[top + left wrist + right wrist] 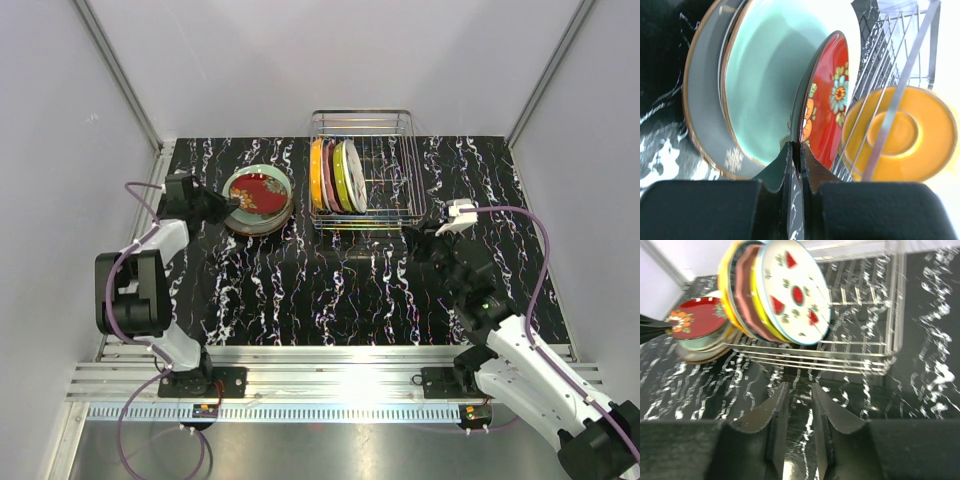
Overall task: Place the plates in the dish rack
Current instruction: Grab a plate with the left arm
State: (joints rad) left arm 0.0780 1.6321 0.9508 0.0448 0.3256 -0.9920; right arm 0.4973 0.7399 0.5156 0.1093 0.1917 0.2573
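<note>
My left gripper [232,203] is shut on the near rim of the red floral plate [262,192]. That plate is tilted up off a stack of a mint plate [770,75] and a grey gold-rimmed plate [705,115]. In the left wrist view the gripper [800,150] pinches the plate's dark rim [826,100]. The wire dish rack [385,170] holds several plates on edge at its left end: orange [316,175], pink [742,290], yellow-green, and white with red motifs [795,295]. My right gripper [412,237] hovers just in front of the rack, slightly open and empty [799,390].
The black marbled tabletop [300,290] spreads in front of the rack and stack. Grey walls close in at the back and sides. The rack's right part [875,305] holds no plates. A metal rail [330,355] runs along the near edge.
</note>
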